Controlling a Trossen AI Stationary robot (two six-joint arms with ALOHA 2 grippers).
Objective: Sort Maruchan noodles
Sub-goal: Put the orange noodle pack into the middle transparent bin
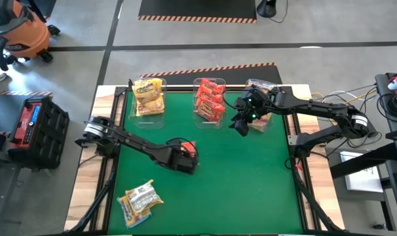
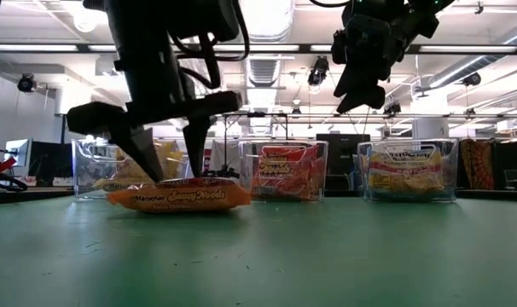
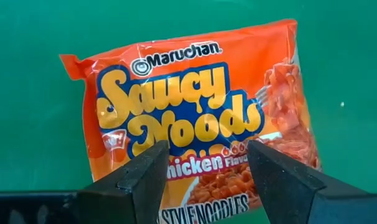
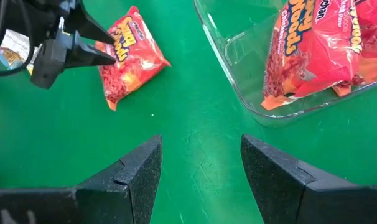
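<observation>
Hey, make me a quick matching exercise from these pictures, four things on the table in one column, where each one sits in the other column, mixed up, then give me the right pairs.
Things:
1. orange Saucy Noods packet
2. pale multicoloured packets
3. left gripper
4. right gripper

Places:
A. raised over the mat, beside the middle bin
B. loose on the mat's near left corner
C. flat on the mat near its middle
D. lowered over the orange packet, fingers part open above it

Pairs: 1-C, 2-B, 3-D, 4-A
</observation>
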